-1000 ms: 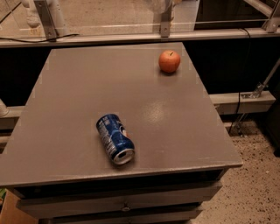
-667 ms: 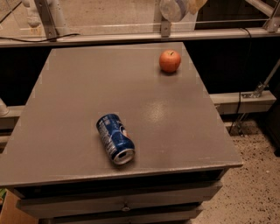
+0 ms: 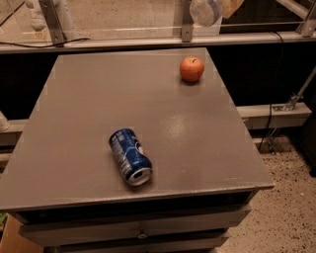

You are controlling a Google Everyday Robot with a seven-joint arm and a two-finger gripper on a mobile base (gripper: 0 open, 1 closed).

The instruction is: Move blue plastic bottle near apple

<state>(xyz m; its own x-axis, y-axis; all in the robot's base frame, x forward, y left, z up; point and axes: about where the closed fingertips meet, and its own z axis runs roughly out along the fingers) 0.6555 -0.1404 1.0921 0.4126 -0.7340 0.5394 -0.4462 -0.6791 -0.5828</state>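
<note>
The blue plastic bottle (image 3: 204,12), whitish and translucent, hangs in the air at the top edge of the view, above the table's far edge. My gripper (image 3: 218,8) shows only as a tan part against the bottle's right side, and it holds the bottle up. The red-orange apple (image 3: 191,69) stands on the grey table (image 3: 89,104) near its far right corner, below and slightly left of the bottle. Most of the gripper is out of view above the frame.
A dark blue soda can (image 3: 130,156) lies on its side near the table's front, open end toward me. A metal rail (image 3: 148,41) with upright posts runs behind the table. A cable and speckled floor (image 3: 291,197) are at the right.
The bottle with the gripper has come further into view at the top and shifted a little to the right. The apple and the can have not moved.
</note>
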